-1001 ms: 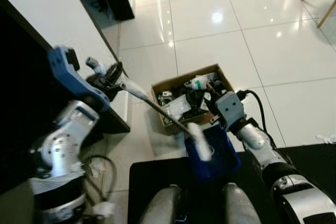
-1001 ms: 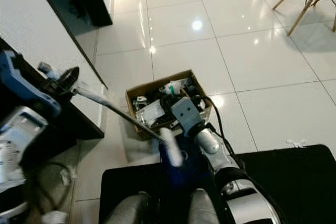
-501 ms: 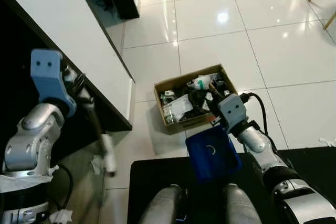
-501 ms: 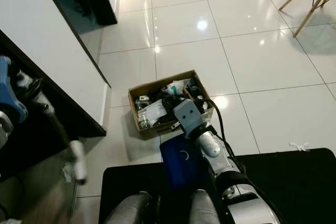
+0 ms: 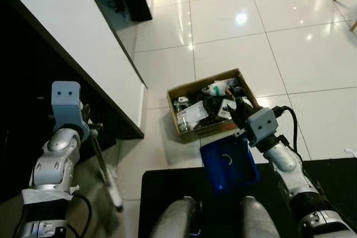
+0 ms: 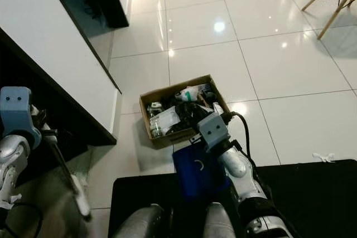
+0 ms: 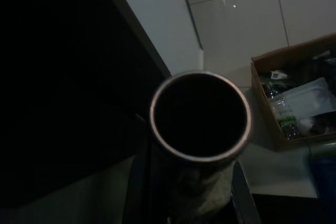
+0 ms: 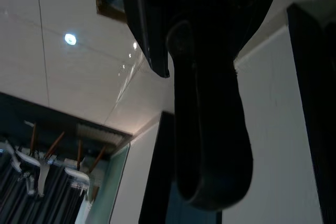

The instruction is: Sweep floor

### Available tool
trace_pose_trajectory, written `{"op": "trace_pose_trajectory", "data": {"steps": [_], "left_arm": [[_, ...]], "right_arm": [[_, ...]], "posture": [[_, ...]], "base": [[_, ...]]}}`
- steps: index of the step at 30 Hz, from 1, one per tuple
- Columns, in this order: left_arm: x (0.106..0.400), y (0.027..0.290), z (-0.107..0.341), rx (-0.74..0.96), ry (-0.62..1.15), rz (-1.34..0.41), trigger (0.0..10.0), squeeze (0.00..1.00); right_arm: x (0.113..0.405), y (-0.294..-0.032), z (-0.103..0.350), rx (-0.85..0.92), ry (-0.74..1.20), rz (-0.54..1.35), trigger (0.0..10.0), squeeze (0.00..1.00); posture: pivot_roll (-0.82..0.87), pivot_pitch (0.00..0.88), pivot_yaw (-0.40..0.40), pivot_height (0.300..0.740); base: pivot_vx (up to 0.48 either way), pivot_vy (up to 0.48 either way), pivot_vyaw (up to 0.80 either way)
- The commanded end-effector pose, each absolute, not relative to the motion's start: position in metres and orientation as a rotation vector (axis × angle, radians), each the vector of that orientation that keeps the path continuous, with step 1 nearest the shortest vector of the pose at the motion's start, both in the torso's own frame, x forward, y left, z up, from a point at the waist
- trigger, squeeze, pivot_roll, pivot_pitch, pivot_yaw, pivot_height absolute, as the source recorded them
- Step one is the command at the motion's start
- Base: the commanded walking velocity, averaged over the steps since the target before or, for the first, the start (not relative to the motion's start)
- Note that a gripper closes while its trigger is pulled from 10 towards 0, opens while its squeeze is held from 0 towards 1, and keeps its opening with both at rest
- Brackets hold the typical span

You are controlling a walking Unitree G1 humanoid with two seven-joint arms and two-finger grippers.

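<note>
The box (image 5: 214, 104) at twelve o'clock holds bottles and wrappers. My right claw (image 5: 243, 120) grips the blue dustpan (image 5: 228, 164), just below it. My left claw (image 5: 89, 132), seemingly clamped on the broom (image 5: 106, 171), has swung it from the box to eight o'clock, beside the white cabinet (image 5: 72, 37).

We saw the broom's lower end (image 5: 114, 190) only as a blur. The items in the cardboard box (image 5: 192, 88) were large enough to tell apart. Our left hand (image 5: 92, 133) was partly hidden in shadow.
</note>
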State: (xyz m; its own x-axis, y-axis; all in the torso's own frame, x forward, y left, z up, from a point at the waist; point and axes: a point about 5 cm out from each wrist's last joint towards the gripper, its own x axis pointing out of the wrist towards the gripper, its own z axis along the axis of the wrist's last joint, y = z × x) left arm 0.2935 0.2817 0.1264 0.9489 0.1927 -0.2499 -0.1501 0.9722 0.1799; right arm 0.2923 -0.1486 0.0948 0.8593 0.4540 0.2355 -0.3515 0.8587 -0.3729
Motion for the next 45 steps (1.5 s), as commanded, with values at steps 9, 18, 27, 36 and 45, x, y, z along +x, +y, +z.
{"op": "trace_pose_trajectory", "data": {"steps": [9,18,27,36,45], "left_arm": [[0.306,0.281,0.131,0.242,0.221,0.178,10.0,0.00],[0.310,0.274,0.124,0.234,0.205,0.172,10.0,0.00],[0.308,0.276,0.118,0.233,0.209,0.184,10.0,0.00],[0.309,0.273,0.114,0.234,0.211,0.183,10.0,0.00],[0.309,0.268,0.111,0.231,0.207,0.180,10.0,0.00]], "right_arm": [[0.286,-0.154,0.128,-0.296,-0.442,0.400,10.0,0.00],[0.289,-0.155,0.170,-0.138,-0.502,0.375,10.0,0.00],[0.294,-0.151,0.208,-0.042,-0.578,0.389,10.0,0.00],[0.299,-0.159,0.257,-0.017,-0.703,0.365,10.0,0.00],[0.317,-0.165,0.293,-0.139,-0.818,0.320,10.0,0.00]], "posture": [[0.01,0.132,0.241,0.740],[0.01,0.125,0.222,0.740],[0.02,0.115,0.210,0.740],[0.02,0.113,0.202,0.740],[0.03,0.105,0.188,0.740]], "base": [[0.000,0.000,0.00],[0.000,0.000,0.00],[0.000,0.000,0.00],[0.000,0.000,0.00],[0.000,0.000,0.00]]}}
